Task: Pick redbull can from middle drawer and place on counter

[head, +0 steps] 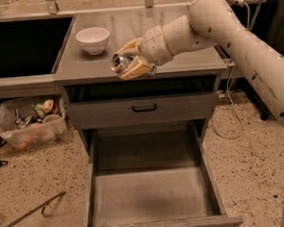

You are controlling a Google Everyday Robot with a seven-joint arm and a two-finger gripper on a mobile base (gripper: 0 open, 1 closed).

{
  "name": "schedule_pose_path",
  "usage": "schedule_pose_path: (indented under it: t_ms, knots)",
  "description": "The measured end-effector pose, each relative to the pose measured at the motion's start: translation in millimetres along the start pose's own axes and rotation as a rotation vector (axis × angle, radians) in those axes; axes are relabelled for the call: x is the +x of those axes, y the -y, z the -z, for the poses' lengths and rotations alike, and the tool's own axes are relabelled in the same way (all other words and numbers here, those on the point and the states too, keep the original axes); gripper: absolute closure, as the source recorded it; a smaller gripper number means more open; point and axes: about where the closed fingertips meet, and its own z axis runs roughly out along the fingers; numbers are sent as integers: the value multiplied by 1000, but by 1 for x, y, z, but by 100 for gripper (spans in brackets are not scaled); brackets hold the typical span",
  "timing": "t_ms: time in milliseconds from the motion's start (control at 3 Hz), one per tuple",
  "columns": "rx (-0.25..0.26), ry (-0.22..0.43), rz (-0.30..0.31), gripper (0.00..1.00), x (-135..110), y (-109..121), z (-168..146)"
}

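My gripper is shut on the redbull can, a shiny silver can held on its side between the tan fingers. It hangs just above the front part of the grey counter, right of the white bowl. The middle drawer is pulled wide open below, and its flat grey floor is bare. The white arm reaches in from the upper right.
A white bowl stands on the counter's left rear. A shut drawer front with a small black handle is above the open drawer. A clear bin of clutter sits on the floor at left. A thin rod lies on the floor.
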Motion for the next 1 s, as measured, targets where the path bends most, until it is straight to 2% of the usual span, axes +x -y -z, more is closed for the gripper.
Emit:
schedule_pose_path:
  t_ms: [333,667,1000]
  knots:
    - [0,0,0,100,0,0,0]
    - [15,-9,51,100,-8,25,9]
    - [-31,-62,144,100,-18,58,5]
